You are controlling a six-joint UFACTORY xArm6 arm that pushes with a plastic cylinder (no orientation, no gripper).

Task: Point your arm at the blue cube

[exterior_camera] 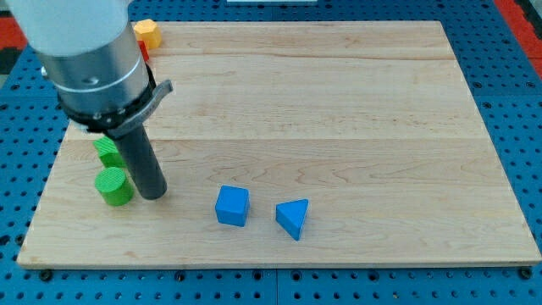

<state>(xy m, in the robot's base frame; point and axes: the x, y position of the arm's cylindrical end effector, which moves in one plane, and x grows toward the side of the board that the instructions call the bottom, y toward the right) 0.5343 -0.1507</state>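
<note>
Wooden board [339, 102] lies on a blue perforated table [508, 76]. My tip [155, 195] rests at the lower left of the frame, just beside the green cylinder [113, 186] on its right side; whether they touch cannot be told. A second green block [106, 151] sits directly above that cylinder, partly hidden by the rod, shape unclear. The rod carries no jaws and holds nothing; it can only push.

The blue cube [232, 206] stands in the lower centre of the frame, to the right of my tip and apart from it, with bare board between. A blue triangular block [293, 219] lies near the cube on its right, not touching. A yellow block [148, 33] sits at the upper left edge, with a sliver of red [144, 51] beneath it, mostly hidden behind the arm.

Assessment: the cube appears small, rigid and light, and is likely to slide easily on the smooth wood. No hold is possible; an approach toward its left face, stopping short of contact, would suit. Overshoot risks shoving it into the triangular block.
</note>
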